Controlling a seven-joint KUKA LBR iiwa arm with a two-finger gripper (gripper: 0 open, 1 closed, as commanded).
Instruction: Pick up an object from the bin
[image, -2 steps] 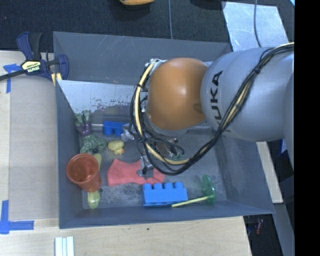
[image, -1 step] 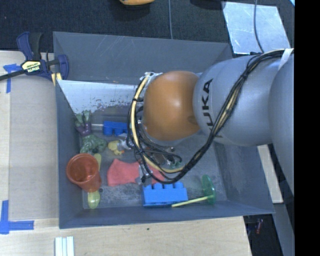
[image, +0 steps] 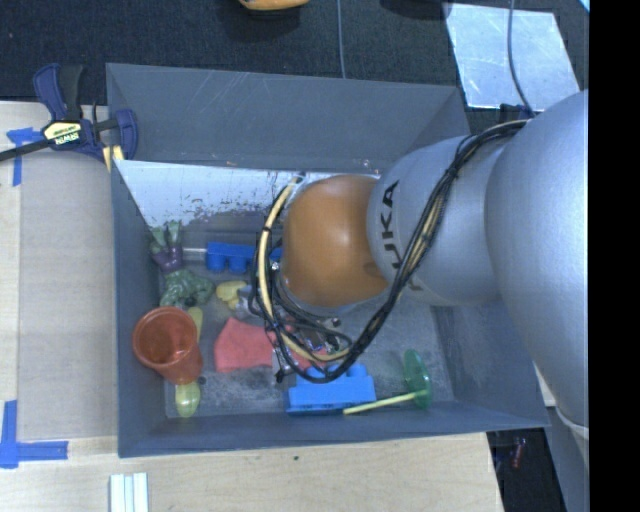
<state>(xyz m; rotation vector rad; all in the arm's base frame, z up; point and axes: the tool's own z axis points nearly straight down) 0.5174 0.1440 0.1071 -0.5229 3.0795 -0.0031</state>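
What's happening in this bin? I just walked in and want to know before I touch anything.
A KUKA arm reaches into the grey bin from the right. Its gripper is low in the bin, next to a red flat piece and a blue block. Whether it holds anything cannot be seen. An orange cup and a green-headed toy hammer are nearby.

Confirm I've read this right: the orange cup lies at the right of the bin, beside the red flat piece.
Wrong on the side: the orange cup lies at the left of the bin, beside the red flat piece. The camera view shows it.
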